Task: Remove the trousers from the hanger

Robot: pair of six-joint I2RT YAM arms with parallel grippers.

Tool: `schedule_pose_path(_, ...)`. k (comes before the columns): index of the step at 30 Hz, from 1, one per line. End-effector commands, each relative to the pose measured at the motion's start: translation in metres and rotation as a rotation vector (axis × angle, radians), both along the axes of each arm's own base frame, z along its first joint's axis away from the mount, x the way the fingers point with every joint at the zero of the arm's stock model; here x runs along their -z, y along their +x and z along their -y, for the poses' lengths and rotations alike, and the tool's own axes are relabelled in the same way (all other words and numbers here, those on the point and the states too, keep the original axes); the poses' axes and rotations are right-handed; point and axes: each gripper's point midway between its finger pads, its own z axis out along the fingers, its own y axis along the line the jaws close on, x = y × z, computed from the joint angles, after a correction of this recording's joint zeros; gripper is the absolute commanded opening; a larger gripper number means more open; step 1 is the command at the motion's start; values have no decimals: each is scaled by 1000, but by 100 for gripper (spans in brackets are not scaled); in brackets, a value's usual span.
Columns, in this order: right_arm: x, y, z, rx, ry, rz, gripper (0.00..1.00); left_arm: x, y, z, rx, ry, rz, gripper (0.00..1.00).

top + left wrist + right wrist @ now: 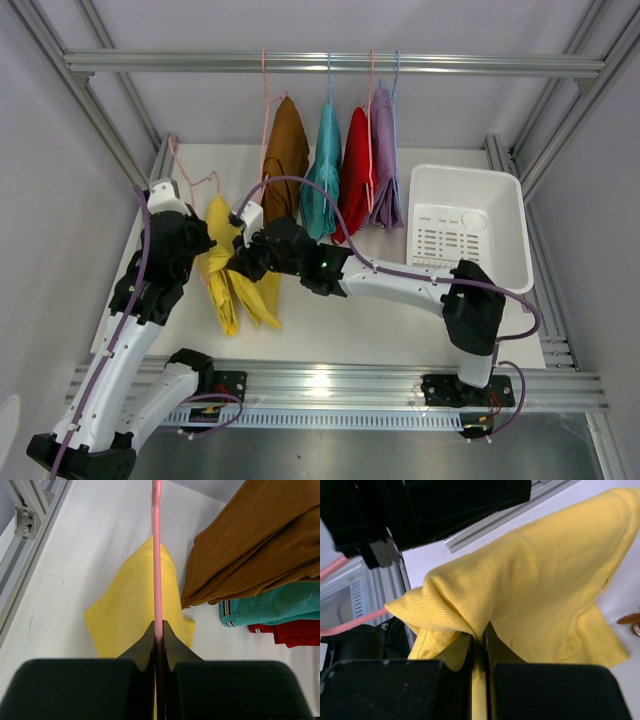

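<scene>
White table (330,335), alu frame. At left, left pincer (158,632) clamped tight on pink hanger (157,555). Just right of it, yellow trousers (535,575), with right pincer (479,635) pinched closed on the cloth. Far rail (450,64): brown trousers (287,150), teal trousers (326,170), red trousers (357,170), lavender trousers (385,165). White basket (505,190) far right.

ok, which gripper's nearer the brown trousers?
Right. The right gripper, shut on the yellow trousers, sits just left of the brown trousers; the left gripper, shut on the pink hanger, is further left.
</scene>
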Motion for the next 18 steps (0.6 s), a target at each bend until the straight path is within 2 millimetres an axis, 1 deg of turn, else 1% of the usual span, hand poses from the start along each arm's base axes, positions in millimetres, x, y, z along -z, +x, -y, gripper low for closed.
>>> schedule_pose_path(1, -105, 8, 19, 38, 150, 125, 0, -45, 7, 3, 15, -25, 147, 0)
schedule_pose_path(2, -108, 9, 21, 44, 142, 131, 0, -45, 7, 4, 18, -27, 147, 1)
schedule_pose_path(4, -122, 10, 25, 54, 149, 156, 0, -45, 7, 4, 18, -27, 147, 0)
schedule_pose_path(10, -135, 11, 34, 77, 159, 174, 0, -46, 7, 5, 22, -29, 151, 0)
schedule_pose_path(11, -135, 11, 34, 80, 156, 174, 0, -46, 7, 5, 24, -30, 151, 0)
schedule_pose_path(17, -144, 5, 40, 81, 165, 185, 0, -46, 7, 6, 31, -32, 150, 0)
schedule_pose_path(18, -148, 4, 41, 81, 171, 189, 0, -47, 7, 7, 36, -32, 152, 0)
